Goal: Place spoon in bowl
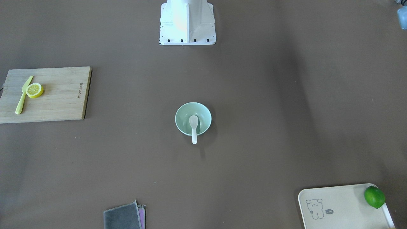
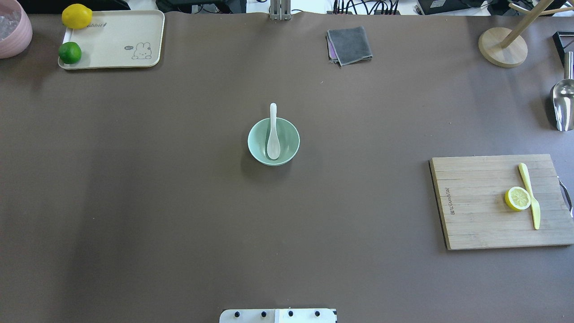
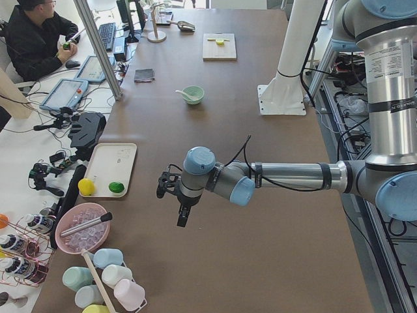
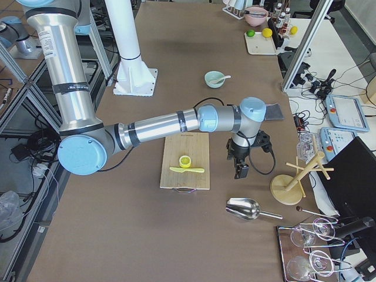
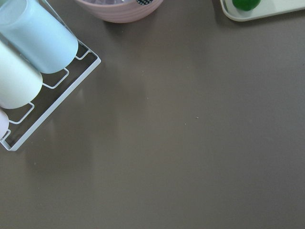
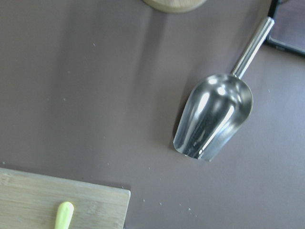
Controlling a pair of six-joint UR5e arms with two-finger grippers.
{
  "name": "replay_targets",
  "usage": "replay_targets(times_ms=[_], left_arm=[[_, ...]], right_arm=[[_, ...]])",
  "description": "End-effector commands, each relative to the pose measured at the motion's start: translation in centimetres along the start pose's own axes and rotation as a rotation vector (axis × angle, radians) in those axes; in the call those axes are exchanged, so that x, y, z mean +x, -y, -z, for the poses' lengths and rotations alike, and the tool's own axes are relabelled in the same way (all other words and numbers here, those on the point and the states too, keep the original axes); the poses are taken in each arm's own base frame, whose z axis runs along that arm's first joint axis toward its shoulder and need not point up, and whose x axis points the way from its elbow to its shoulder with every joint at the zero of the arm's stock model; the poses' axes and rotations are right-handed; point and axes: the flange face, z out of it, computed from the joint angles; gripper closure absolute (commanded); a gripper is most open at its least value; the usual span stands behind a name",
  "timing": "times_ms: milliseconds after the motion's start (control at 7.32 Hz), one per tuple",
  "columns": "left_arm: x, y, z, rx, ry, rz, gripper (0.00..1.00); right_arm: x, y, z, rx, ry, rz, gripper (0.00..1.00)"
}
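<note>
The pale mint-green bowl (image 2: 289, 139) stands at the middle of the table, also in the front-facing view (image 1: 203, 115). The white spoon (image 2: 273, 134) lies with its scoop inside the bowl and its handle over the far rim, as the front-facing view (image 1: 194, 126) also shows. My left gripper (image 3: 182, 217) hangs above the table's left end, far from the bowl. My right gripper (image 4: 240, 170) hangs above the right end, beyond the cutting board. Each shows only in a side view, so I cannot tell whether it is open or shut.
A wooden cutting board (image 2: 480, 224) with a lemon slice (image 2: 518, 198) and a yellow knife (image 2: 530, 195) lies at the right. A metal scoop (image 6: 214, 117) and a wooden stand (image 2: 502, 47) are far right. A cream tray (image 2: 112, 45), a lime (image 2: 70, 52), a lemon (image 2: 76, 15) and a grey cloth (image 2: 350, 45) lie at the back.
</note>
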Motion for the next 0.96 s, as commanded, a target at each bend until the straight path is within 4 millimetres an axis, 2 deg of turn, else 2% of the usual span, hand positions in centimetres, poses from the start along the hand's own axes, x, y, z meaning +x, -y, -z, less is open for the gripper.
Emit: replay_targets(times_ms=[0, 273, 410, 547, 683, 820], left_arm=[[-0.3, -0.4, -0.3, -0.011, -0.003, 0.006, 0.02], [-0.2, -0.3, -0.3, -0.010, -0.005, 0.007, 0.02], [-0.1, -0.2, -0.2, -0.009, -0.006, 0.006, 0.02], [-0.1, -0.2, -0.2, -0.008, -0.006, 0.007, 0.02], [0.5, 0.1, 0.5, -0.003, -0.008, 0.003, 0.02], [-0.5, 0.4, 1.8, 0.000, -0.028, 0.034, 0.02]], right_arm=[[4.5, -5.2, -1.8, -0.015, 0.066, -0.094, 0.00], [5.4, -6.4, -2.8, -0.034, 0.063, -0.115, 0.00], [6.4, -7.3, -4.5, -0.036, 0.069, -0.120, 0.00], [6.8, -8.2, -5.2, -0.001, 0.058, -0.092, 0.00], [6.7, -7.9, -4.9, 0.010, 0.054, -0.111, 0.00], [6.7, -7.9, -4.9, 0.010, 0.055, -0.124, 0.00]])
